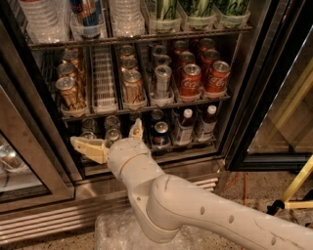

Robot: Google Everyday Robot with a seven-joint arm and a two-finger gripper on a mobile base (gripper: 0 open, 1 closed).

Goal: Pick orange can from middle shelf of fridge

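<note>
The fridge [254, 97] stands open in front of me. On its middle shelf [146, 108], orange cans fill the far-left lane, front one [70, 93], and a further lane, front one [132, 87]. A slim silver can [162, 80] and red Coca-Cola cans [190, 80] stand to their right. My gripper [110, 138] hangs below that shelf, in front of the lower rack. It is open, with one finger [87, 148] pointing left and the other [136, 130] pointing up. Nothing sits between them.
An empty white-divided lane [103, 78] lies between the two orange lanes. The lower rack holds dark cans [160, 132] and bottles [185, 124]. Water bottles [46, 19] and green cups [198, 12] are on the top shelf. A glass door frame [36, 161] juts out at left, with a yellow stand [293, 190] at right.
</note>
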